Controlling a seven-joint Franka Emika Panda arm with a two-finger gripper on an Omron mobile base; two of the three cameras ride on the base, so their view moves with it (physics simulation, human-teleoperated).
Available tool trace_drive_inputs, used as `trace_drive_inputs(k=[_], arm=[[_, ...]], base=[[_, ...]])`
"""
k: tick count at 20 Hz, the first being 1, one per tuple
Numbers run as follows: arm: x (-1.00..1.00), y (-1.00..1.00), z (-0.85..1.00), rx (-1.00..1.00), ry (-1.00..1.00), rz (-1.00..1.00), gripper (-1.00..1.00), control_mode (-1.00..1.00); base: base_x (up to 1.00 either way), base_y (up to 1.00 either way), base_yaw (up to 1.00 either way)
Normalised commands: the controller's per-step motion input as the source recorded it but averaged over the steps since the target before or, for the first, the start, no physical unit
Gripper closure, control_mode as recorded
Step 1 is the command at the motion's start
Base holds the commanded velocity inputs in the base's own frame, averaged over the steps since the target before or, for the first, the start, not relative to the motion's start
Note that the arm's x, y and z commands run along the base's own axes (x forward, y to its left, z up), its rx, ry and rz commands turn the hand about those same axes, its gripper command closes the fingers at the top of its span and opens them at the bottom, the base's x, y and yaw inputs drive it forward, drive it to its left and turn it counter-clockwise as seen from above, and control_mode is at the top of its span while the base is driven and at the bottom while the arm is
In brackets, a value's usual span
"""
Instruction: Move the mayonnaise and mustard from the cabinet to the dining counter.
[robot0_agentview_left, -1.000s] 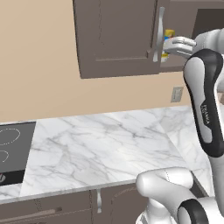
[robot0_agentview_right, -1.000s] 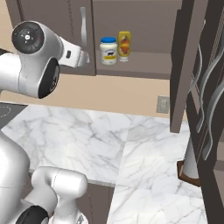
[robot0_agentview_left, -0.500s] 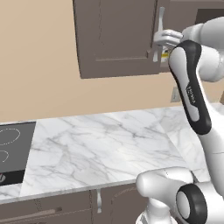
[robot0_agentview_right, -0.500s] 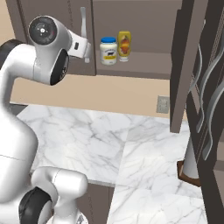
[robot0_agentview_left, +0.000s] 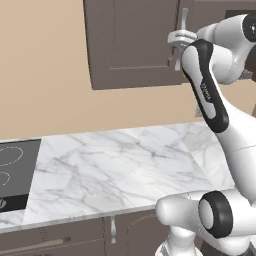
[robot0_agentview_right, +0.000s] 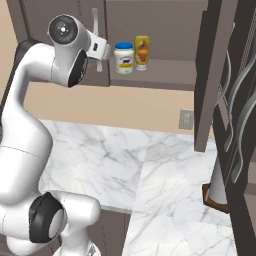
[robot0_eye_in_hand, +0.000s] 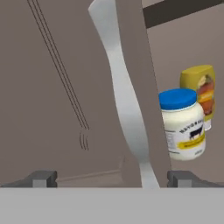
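My claw (robot0_eye_in_hand: 112, 177) is spread as wide as it goes and holds nothing; in the hand view its 2 dark fingertips (robot0_eye_in_hand: 41, 178) sit far apart at 7 and 5 o'clock, and the long curved silver handle (robot0_eye_in_hand: 124, 100) of the closed cabinet door (robot0_eye_in_hand: 61, 87) runs down between them, apart from both tips. In the right base view the hand (robot0_agentview_right: 100, 49) is raised to shelf height, just beside that door's edge, with the mayonnaise (robot0_agentview_right: 124, 58) close at its 3 o'clock.

The mayonnaise stands upright on the open cabinet (robot0_agentview_right: 165, 75) shelf; it is a squat creamy white jar with a round blue lid; its label carries a small dark animal figure, a yellow band and a line of dark lettering too small for me to read with confidence. The mustard (robot0_eye_in_hand: 200, 92) stands upright just behind and at 1 o'clock of the jar in the hand view, partly hidden by it; its yellow body has an orange and red label whose writing I cannot read.

In the left base view the arm (robot0_agentview_left: 205, 90) reaches up to the dark brown cabinet, above the marble worktop (robot0_agentview_left: 120, 165) with a black cooktop (robot0_agentview_left: 15, 175) at 9 o'clock.
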Motion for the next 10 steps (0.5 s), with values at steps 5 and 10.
trace_drive_inputs(k=[5, 10], arm=[[0.48, 0.00, 0.00, 0.02, 0.00, 0.00, -1.00, -1.00], [0.49, 0.00, -0.02, 0.06, 0.00, 0.00, -1.00, -1.00]], base=[[0.00, 0.00, 0.00], [0.00, 0.00, 0.00]])
